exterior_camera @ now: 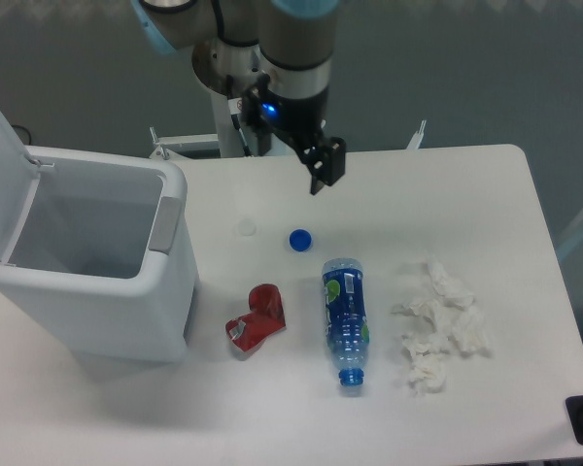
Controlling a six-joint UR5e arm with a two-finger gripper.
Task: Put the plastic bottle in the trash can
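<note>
One bottle only lies in view on the surface [447, 204], and it is the blue-labelled bottle [345, 316], on its side with its blue-capped neck toward the camera, between a crushed red wrapper [257, 318] and a heap of white tissue [442, 325]. The plastic bottle the task names is this one. The trash can [170, 223] stands at the left with its lid up, and the part of its inside that can be seen is bare wall (the bottom is hidden). As a judgement, an empty plastic bottle would be light, thin-walled and slick, denting under a hard squeeze, so it is best taken around the middle across its width. The gripper [321, 173] hangs over the surface above a loose blue cap [299, 239], carrying nothing visible. Its jaws are spread wide.
</note>
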